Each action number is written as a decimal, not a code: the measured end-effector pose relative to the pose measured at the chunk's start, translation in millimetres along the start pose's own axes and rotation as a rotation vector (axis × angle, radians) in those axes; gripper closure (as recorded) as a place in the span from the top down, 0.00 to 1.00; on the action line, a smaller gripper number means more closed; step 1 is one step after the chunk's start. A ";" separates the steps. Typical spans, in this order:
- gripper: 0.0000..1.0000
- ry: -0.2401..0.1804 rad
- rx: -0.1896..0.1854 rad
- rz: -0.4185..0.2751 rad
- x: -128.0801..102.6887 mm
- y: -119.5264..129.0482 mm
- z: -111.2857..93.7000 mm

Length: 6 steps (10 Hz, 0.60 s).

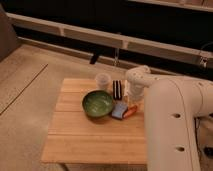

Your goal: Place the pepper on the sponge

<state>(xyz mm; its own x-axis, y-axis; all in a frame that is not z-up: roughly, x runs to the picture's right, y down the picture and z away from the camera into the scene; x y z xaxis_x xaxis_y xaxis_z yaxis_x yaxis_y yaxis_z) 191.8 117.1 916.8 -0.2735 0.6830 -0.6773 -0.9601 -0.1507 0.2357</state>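
The blue sponge (pixel 119 111) lies flat on the wooden table (pixel 85 140), just right of the green bowl. The orange-red pepper (pixel 131 112) lies at the sponge's right edge, touching or partly over it. My white arm reaches in from the right, and its gripper (pixel 133 101) points down just above the pepper, mostly hidden behind the wrist.
A green bowl (pixel 97 104) sits mid-table. Behind it stand a clear cup (pixel 102 80) and a black striped block (pixel 117 89). The arm's bulky white body (pixel 175 125) covers the table's right side. Bare floor surrounds the table, with a dark wall and rail behind.
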 end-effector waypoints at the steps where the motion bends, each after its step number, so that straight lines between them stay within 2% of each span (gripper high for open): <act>1: 0.05 -0.001 0.000 0.003 -0.5 0.0 -0.3; 2: 0.00 -0.005 0.000 0.007 -2.2 -0.4 -2.5; 4: 0.00 -0.019 0.004 0.011 -6.4 -1.2 -13.1; 6: 0.00 -0.026 0.028 0.000 -5.4 1.2 -38.6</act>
<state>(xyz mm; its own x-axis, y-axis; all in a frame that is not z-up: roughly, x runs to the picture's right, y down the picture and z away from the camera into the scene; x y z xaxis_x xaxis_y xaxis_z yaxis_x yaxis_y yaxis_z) 189.9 85.6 893.8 -0.2713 0.7014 -0.6591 -0.9580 -0.1307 0.2553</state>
